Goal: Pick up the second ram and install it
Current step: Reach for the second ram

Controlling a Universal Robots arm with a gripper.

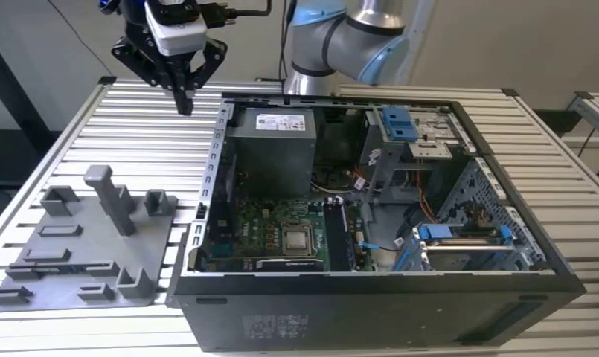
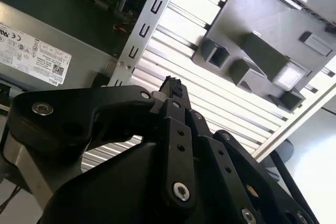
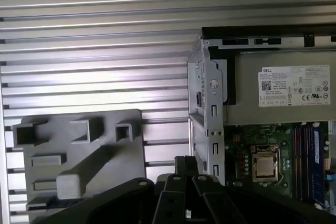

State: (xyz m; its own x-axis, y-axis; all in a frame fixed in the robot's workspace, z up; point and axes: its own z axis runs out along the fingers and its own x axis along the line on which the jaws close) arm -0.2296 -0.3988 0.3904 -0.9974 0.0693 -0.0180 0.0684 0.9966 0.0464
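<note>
table (image 1: 130,141) of ribbed metal slats carries everything. open computer case (image 1: 379,312) lies on its side, taking up the middle and the exterior view's right. robot arm (image 1: 349,37) rises behind the case's far edge. grey power supply (image 1: 269,149) sits in the case's far part, green motherboard (image 1: 269,230) below it toward the near side, with cpu (image 1: 299,240) at its middle and long black slots (image 1: 341,238) just beside the cpu on the exterior view's right. in the first wrist view a blue module (image 3: 315,161) stands in those slots.

grey holder plate (image 1: 81,245) with upright posts lies flat on the table just beside the case, on the exterior view's left.

gripper (image 1: 185,108) hangs over bare table slats by the case's far corner on the exterior view's left, pointing down, fingers closed tip to tip with nothing seen between them. both wrist views show the black fingers (image 2: 170,85) pressed together above the slats, with the plate to one side and the case wall to the other.

second ram (image 1: 66,266) looks like the thin dark bluish strip lying in a low slot at the plate's near end, toward the exterior view's left. it is well apart from the gripper, which is past the plate's far end; the tall post stands between them. gripper touches neither plate nor ram.
</note>
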